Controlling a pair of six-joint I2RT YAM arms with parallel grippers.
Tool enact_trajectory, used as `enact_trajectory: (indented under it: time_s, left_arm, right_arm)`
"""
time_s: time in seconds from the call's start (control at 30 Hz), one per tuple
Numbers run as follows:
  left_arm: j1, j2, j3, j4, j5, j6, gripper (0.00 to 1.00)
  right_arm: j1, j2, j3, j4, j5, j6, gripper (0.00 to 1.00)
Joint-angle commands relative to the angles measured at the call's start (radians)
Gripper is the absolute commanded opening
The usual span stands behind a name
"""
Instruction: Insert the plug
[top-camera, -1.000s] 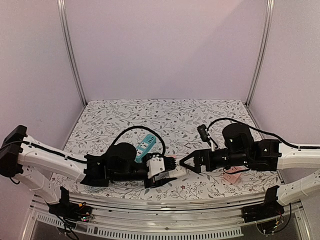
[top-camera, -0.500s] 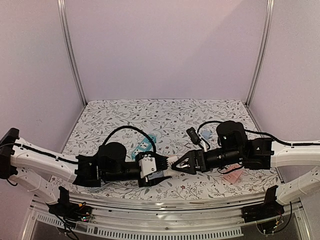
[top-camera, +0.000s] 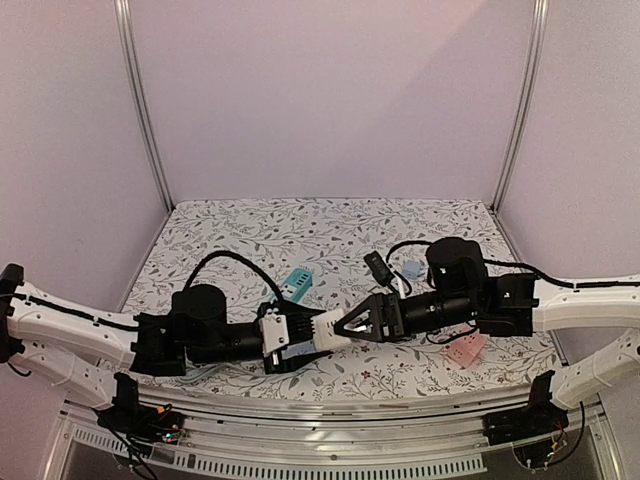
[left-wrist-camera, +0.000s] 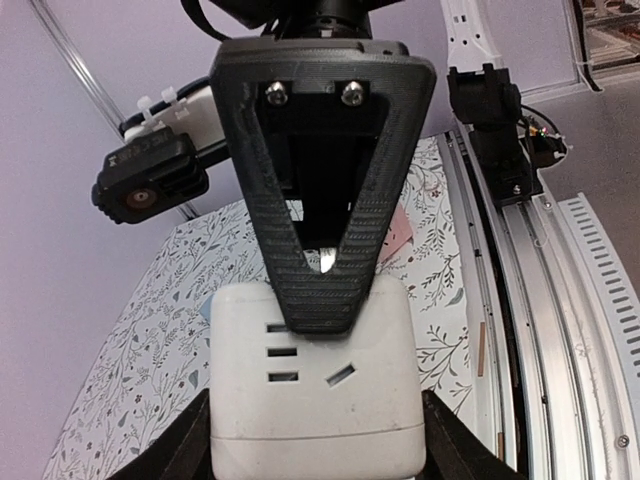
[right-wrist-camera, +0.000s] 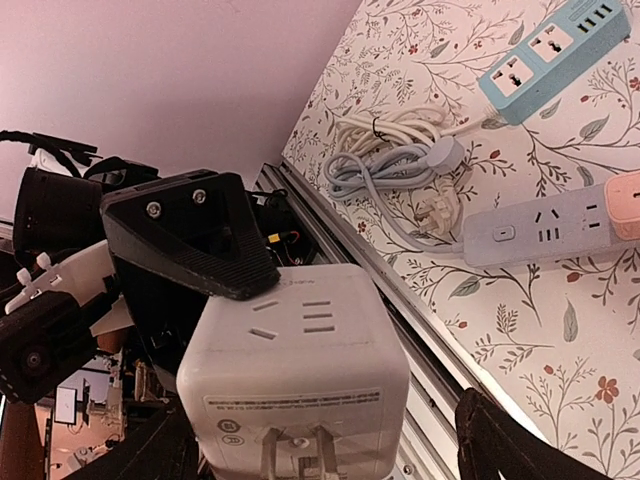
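A white cube adapter (top-camera: 323, 340) with plug prongs (right-wrist-camera: 295, 455) hangs above the table's front edge. My left gripper (top-camera: 310, 341) is shut on it, its fingers (left-wrist-camera: 190, 445) pressing two opposite sides of the cube (left-wrist-camera: 310, 400). My right gripper (top-camera: 346, 328) is open around the cube's other end (right-wrist-camera: 300, 360). One right finger (left-wrist-camera: 325, 250) lies over the socket face. The other right finger (right-wrist-camera: 500, 440) stands clear of the cube. The prongs point toward the right wrist.
A teal power strip (top-camera: 296, 283) lies on the floral table (top-camera: 250, 240) behind the left arm. A grey strip (right-wrist-camera: 545, 230) with a pink end, and a coiled grey cable (right-wrist-camera: 390, 160), lie near the front rail (right-wrist-camera: 440, 350). A pink piece (top-camera: 468, 352) lies under the right arm.
Both arms have shifted left. The left gripper drew back with the cube, and the right gripper followed and still reaches over it.
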Motion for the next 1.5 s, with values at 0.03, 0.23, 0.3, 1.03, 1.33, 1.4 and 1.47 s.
enact_trajectory:
  time_s: [0.03,0.23,0.3,1.03,1.33,1.4,1.47]
  left_arm:
    - [0.011,-0.047,-0.030,0.060,0.024,0.012,0.16]
    - [0.011,-0.062,-0.040,0.064,0.024,0.029,0.16]
    - [0.011,-0.067,-0.041,0.065,0.024,0.033,0.16]
    - [0.011,0.016,0.014,0.050,-0.011,0.085,0.17]
    - [0.011,-0.008,0.018,-0.003,-0.046,0.060,0.76]
    - [0.011,-0.032,-0.001,-0.004,-0.059,0.054,0.97]
    - [0.011,-0.054,-0.026,0.012,-0.068,0.061,0.99]
  right_arm:
    - [0.004,0.018,0.028,0.058,-0.039,0.038,0.85]
    - [0.004,0.055,0.041,0.122,-0.113,0.075,0.78]
    - [0.004,0.060,0.041,0.144,-0.134,0.095,0.74]
    - [0.019,0.107,0.056,0.190,-0.171,0.139,0.31]
    - [0.019,0.077,0.026,0.182,-0.124,0.105,0.00]
    - [0.019,0.055,0.010,0.175,-0.096,0.091,0.00]
    - [0.018,0.031,0.001,0.164,-0.068,0.073,0.00]
